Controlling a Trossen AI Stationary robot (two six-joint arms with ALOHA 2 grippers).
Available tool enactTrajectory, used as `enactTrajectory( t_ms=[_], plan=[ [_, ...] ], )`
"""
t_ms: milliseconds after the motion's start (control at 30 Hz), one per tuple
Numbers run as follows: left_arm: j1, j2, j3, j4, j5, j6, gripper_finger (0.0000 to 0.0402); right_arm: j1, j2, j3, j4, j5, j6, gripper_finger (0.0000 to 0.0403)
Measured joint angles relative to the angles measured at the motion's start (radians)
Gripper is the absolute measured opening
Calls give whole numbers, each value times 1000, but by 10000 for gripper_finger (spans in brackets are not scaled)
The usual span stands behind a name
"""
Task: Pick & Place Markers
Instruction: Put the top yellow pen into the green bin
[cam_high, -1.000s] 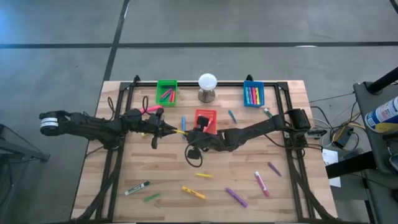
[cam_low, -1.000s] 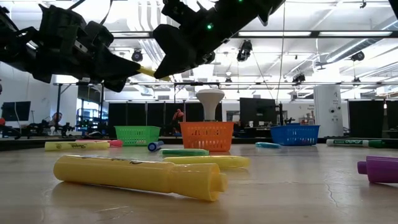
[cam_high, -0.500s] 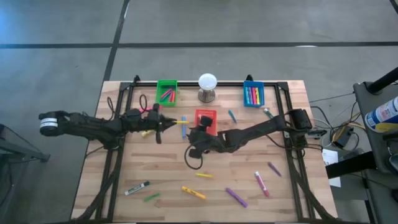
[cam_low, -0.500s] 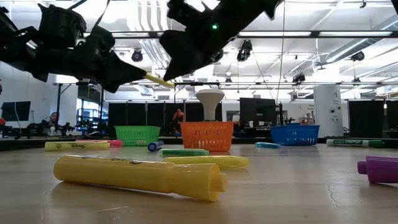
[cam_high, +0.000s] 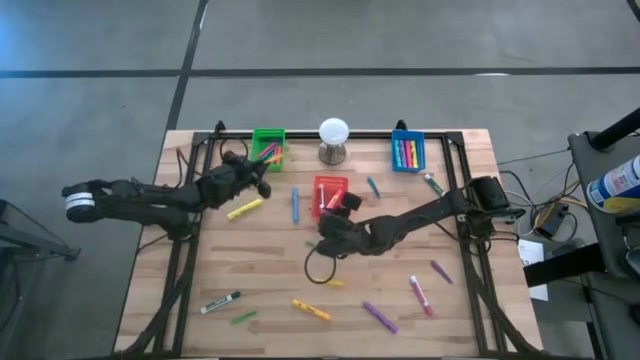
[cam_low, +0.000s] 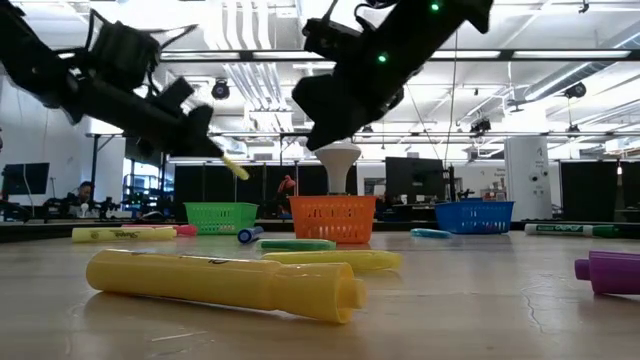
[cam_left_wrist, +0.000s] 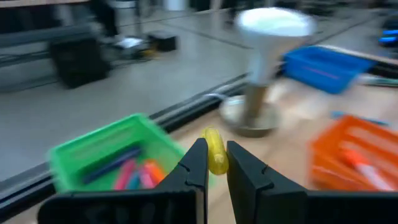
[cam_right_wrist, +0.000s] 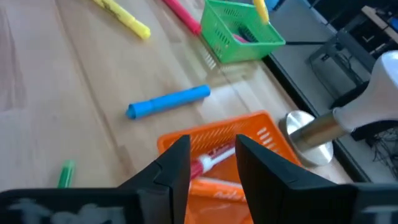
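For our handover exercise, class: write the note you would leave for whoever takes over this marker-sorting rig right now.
Left gripper: shut on a yellow capped marker, held in the air near the green plastic bin.
Right gripper: open, empty, above the red plastic bin.
Done: markers already lie in the green, red and blue plastic bin.
Left: about ten loose markers on the wooden table, among them a blue marker and a white-and-black marker.
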Motion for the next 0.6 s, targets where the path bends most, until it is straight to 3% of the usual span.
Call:
enactTrajectory(
  t_ms=[300, 600],
  plan=[
    [214, 156, 28, 69, 34, -2, 33, 16, 0, -21, 4, 1, 22, 98],
    [231, 277, 85, 77, 32, 14, 77, 16, 0, -21, 4, 1, 22, 95]
  ],
)
